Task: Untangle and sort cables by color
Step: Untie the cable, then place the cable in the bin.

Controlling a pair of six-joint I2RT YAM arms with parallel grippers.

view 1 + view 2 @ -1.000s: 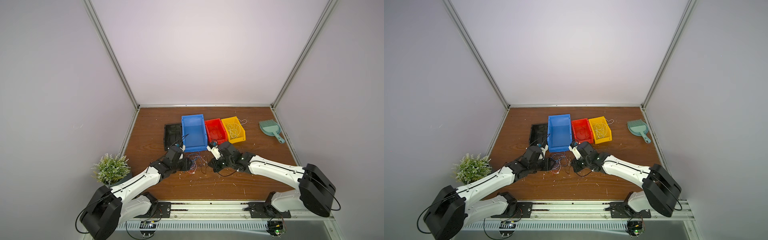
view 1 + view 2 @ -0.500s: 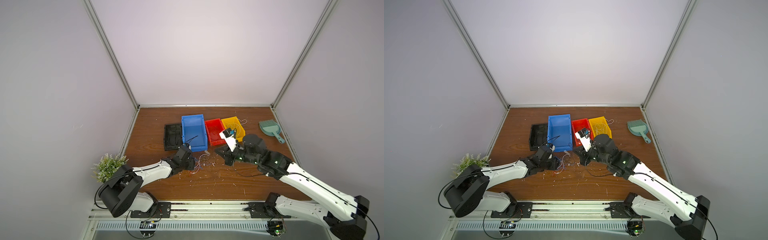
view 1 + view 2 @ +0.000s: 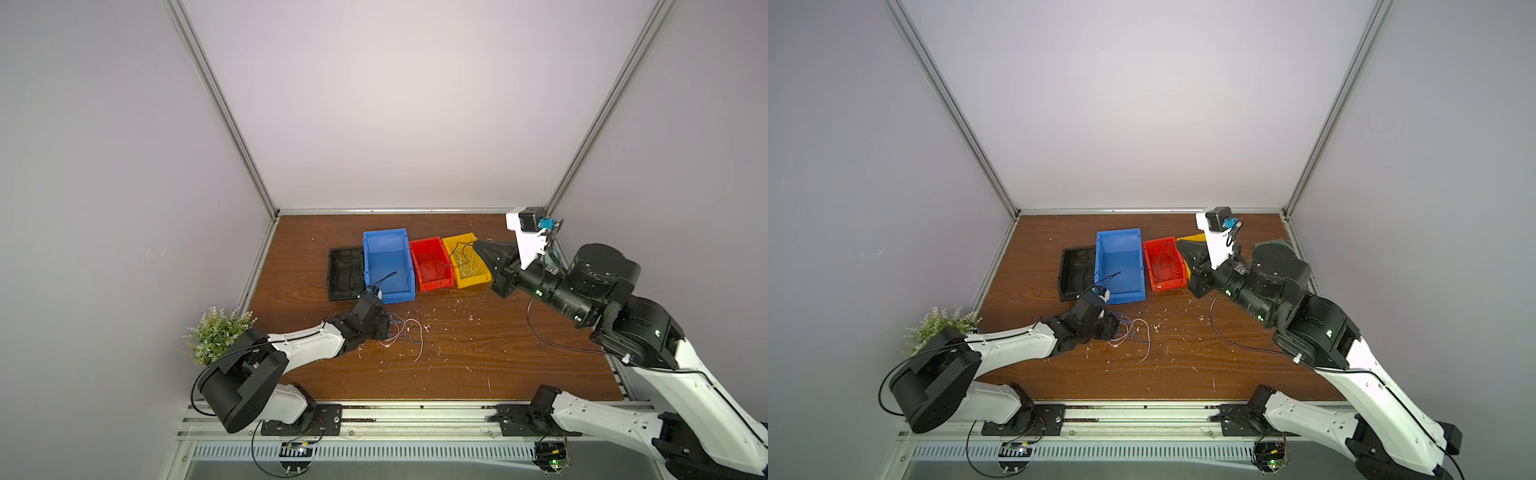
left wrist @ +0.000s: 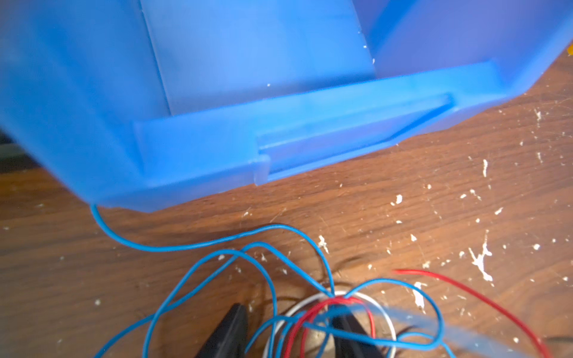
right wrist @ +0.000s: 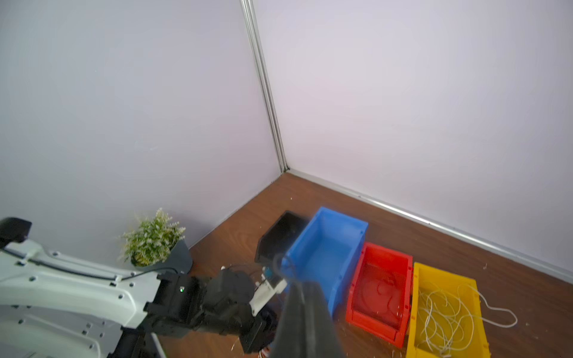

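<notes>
A loose tangle of blue, red and white cables lies on the wooden table just in front of the blue bin. My left gripper rests low at this tangle, open, with blue, red and white strands running between its two black fingers. My right gripper is raised high over the red and yellow bins, shut on a thin black cable that dangles from its tip.
A black tray, the blue bin, a red bin with red cables and a yellow bin with white cables stand in a row at the back. A small plant sits at the left edge. White flecks litter the table.
The right arm has lifted away from the tangle, up and to the right over the bins, pulling the black cable with it. The left gripper has stayed low at the tangle.
</notes>
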